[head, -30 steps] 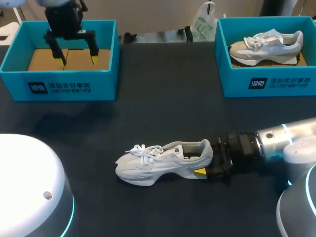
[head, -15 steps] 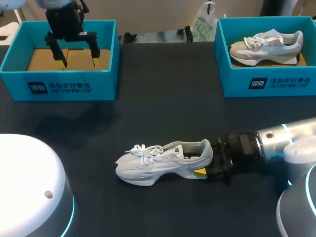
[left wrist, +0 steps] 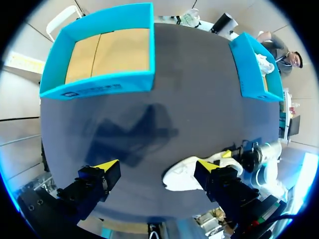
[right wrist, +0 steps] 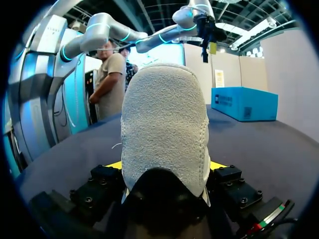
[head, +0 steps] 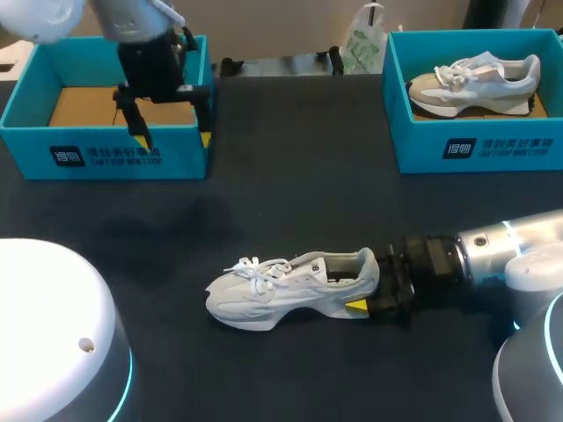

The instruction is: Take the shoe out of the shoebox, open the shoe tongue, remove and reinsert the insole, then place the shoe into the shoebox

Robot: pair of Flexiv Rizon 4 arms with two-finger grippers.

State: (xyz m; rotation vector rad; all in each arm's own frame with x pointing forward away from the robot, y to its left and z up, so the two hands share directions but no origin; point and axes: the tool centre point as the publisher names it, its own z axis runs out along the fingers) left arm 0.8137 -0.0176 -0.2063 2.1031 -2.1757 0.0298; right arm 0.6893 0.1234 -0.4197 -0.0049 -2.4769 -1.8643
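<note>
A white sneaker (head: pixel 281 286) lies on its sole in the middle of the dark table, toe to the left, tongue and laces up. My right gripper (head: pixel 374 288) comes in low from the right and is shut on the shoe's heel. In the right wrist view the grey heel (right wrist: pixel 164 129) fills the space between the yellow tips of that gripper (right wrist: pixel 164 165). My left gripper (head: pixel 172 136) hangs open and empty over the right front corner of the empty left shoebox (head: pixel 106 154). From the left wrist, the shoe (left wrist: pixel 187 174) lies far below the gripper (left wrist: pixel 157 165).
A second blue shoebox (head: pixel 475 145) at the back right holds another sneaker (head: pixel 475 79). A white plastic bag (head: pixel 362 44) sits at the table's far edge between the two boxes.
My left gripper has moved right and forward, from over the left box's inside to its right front corner. The right gripper and the shoe have stayed put.
</note>
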